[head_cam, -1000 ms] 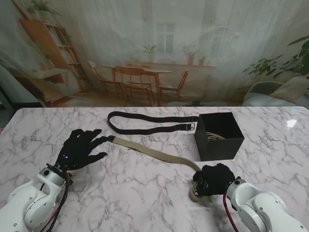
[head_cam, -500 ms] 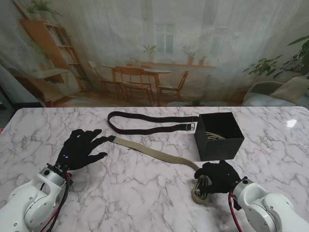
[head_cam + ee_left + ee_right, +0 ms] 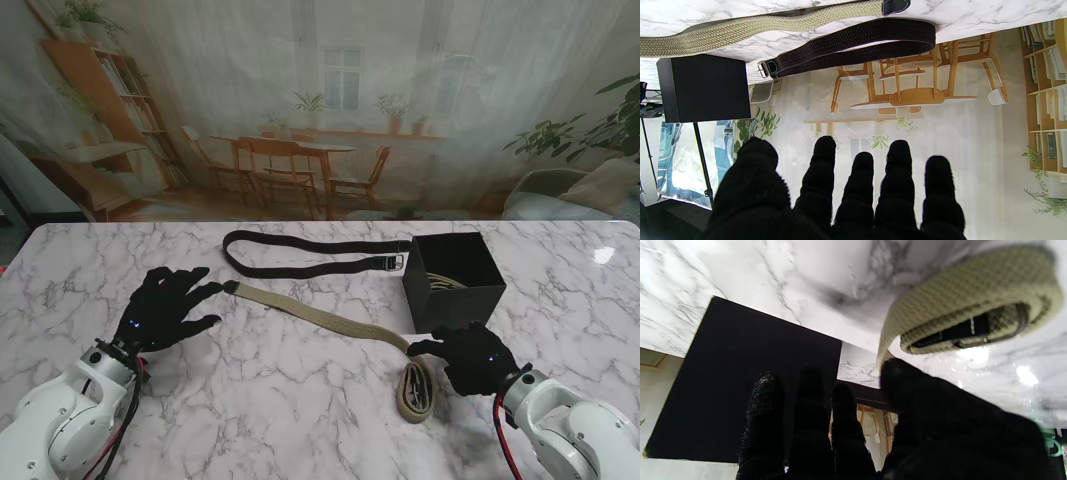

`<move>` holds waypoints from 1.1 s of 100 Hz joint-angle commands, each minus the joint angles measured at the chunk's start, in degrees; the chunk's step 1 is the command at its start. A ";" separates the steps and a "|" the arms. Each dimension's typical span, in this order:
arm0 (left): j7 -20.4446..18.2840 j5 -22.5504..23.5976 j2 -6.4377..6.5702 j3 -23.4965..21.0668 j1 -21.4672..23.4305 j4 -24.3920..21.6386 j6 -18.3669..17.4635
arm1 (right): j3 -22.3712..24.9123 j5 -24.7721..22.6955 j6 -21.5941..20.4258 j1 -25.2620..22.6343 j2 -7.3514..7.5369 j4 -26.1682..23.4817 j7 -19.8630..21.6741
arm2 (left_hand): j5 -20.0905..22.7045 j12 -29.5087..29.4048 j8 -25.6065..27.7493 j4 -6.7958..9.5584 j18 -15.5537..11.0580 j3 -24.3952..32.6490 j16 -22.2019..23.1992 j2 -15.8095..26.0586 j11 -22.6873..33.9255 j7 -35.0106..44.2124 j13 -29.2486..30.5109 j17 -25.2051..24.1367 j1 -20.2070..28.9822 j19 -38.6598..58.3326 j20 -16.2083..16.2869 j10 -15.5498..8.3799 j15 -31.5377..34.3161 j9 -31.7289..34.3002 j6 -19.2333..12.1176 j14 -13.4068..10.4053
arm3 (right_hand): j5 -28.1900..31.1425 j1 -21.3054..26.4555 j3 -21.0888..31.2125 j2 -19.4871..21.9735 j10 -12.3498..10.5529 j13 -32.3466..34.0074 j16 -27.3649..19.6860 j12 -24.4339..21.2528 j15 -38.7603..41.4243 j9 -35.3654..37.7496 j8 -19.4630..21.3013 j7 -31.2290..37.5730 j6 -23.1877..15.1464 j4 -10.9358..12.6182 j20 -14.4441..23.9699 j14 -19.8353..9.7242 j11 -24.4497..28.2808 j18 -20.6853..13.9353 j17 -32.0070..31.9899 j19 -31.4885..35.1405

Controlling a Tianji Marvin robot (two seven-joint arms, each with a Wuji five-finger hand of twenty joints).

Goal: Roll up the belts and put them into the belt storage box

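Khaki belt half-rolled, lower centre of frame, beside the black storage box.
Right hand hovered spread and empty, left hand likewise; regrip the coil squarely, winding evenly.

Bright, even light; glare spots on the marble table; right wrist view blurred up close.

Tan woven belt is stretched diagonally across my worktop, its 5 o'clock end loosely coiled and lying flat. Dark brown belt sits folded into a long flat loop at 12 o'clock. Black open-topped storage box at 2 o'clock already has a coiled belt inside.
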 commanded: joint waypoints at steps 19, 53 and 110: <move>-0.60 0.15 0.02 0.23 -0.06 0.15 0.06 | -0.76 -2.61 -4.03 1.04 1.66 2.62 1.24 | -2.11 -0.11 -0.16 -0.98 0.91 -1.30 0.60 2.92 -0.53 -0.60 -1.50 -1.00 0.67 0.83 0.20 0.67 1.04 -2.56 1.54 0.14 | -7.33 2.77 6.85 -6.98 -1.35 -3.19 -3.42 -1.27 -5.93 -10.47 -12.37 -7.64 -7.21 1.07 -2.66 -0.72 -2.33 3.38 -2.13 -5.09; -0.34 0.19 0.03 0.32 -0.15 0.33 0.04 | -5.88 -0.49 -4.85 5.08 2.16 5.46 5.59 | -2.10 -0.10 -0.16 -0.99 0.86 -1.31 0.60 2.89 -0.47 -0.58 -1.53 -1.09 0.71 0.80 0.17 0.75 1.04 -2.61 1.52 0.13 | -1.05 -3.50 1.03 -7.97 0.25 -4.92 -6.14 -2.18 -7.82 -14.25 -0.74 2.74 -8.02 -1.36 -4.76 3.37 -3.33 6.21 -2.33 -7.47; -0.29 0.28 0.06 0.43 -0.28 0.46 0.03 | -12.00 7.17 -1.10 9.37 1.15 12.74 -1.87 | -2.10 -0.20 -0.14 -1.01 0.74 -1.33 0.54 2.88 -0.68 -0.56 -1.85 -1.22 0.52 0.65 0.11 0.75 0.93 -3.14 1.55 0.06 | 15.43 -8.34 -1.62 -11.82 10.26 5.87 -0.65 -0.85 0.75 -12.05 8.51 28.28 1.99 -8.48 -2.82 0.76 -0.14 5.76 8.48 3.22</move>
